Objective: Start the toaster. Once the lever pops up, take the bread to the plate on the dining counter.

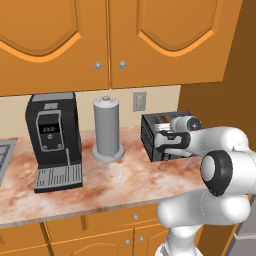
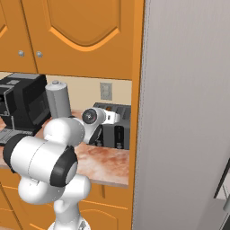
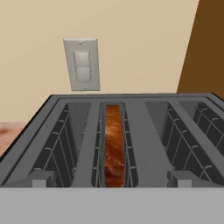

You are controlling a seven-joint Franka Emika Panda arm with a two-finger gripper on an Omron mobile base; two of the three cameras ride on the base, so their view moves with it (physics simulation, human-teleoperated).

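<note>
So the toaster (image 1: 152, 134) is parked on the marbled worktop (image 1: 100, 180), tucked into the far right corner against the brown side wall (image 1: 220, 105). The bread (image 3: 113, 146) is seen from the hand camera sitting edge-up down in one of the inner wire-caged slots, brown crust on show, well below the rim. The arm's wrist (image 1: 175, 131) is hung right over the near end of the toaster, so most of the top is blocked in both base views. The gripper itself can be made out, but whether the fingers are spread or pinched can't be told.

Around it: a grey cylinder canister (image 1: 107, 129) is stood just left of the toaster, and a taller black coffee machine (image 1: 52, 140) is further left, well apart. A wall outlet (image 1: 139, 101) is mounted on the beige backsplash behind the toaster. Orange wall cabinets (image 1: 115, 40) are hung overhead. In the right base view a big grey panel (image 2: 184, 112) is planted just right of the toaster.
</note>
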